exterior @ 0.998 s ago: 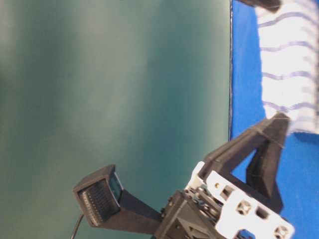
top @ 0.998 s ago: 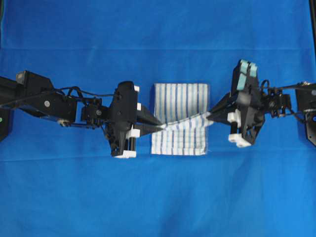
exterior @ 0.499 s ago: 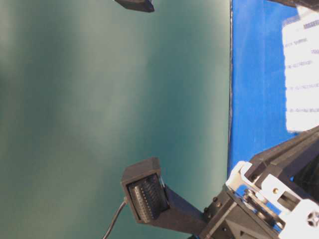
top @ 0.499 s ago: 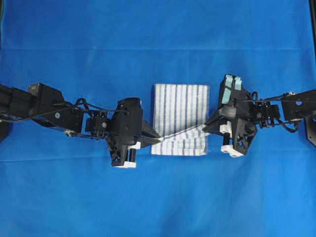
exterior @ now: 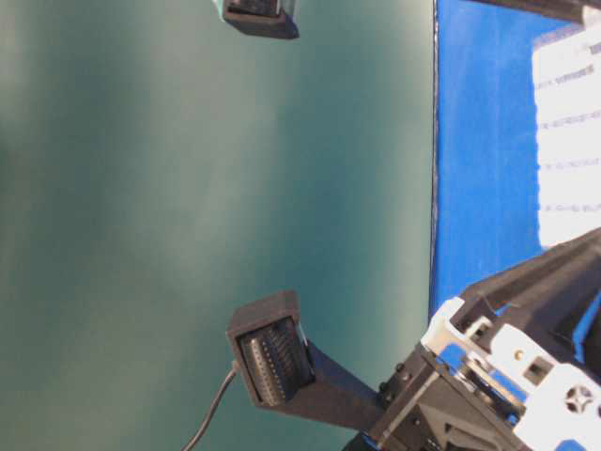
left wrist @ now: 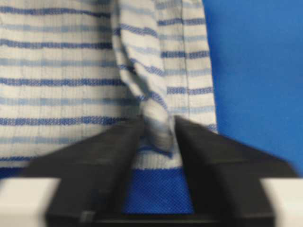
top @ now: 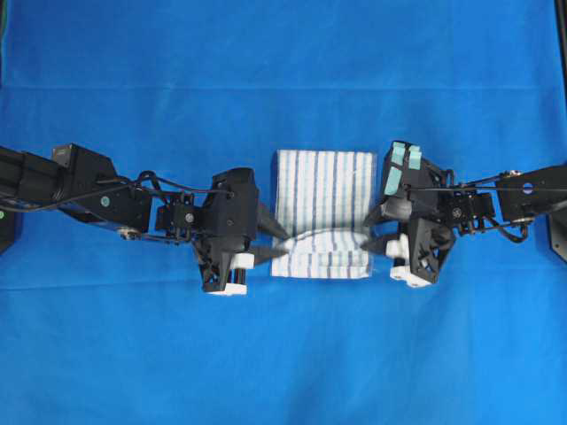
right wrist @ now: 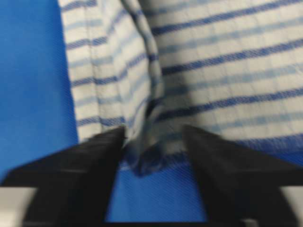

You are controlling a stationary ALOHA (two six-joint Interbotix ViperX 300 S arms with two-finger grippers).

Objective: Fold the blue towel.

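blue towel (left wrist: 61, 71): woven ribbed cloth, matt | table cloth (top: 283, 354): matt fabric

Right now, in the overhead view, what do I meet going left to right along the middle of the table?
Left arm → left gripper → blue towel → right gripper → right arm, all over the blue table cloth.
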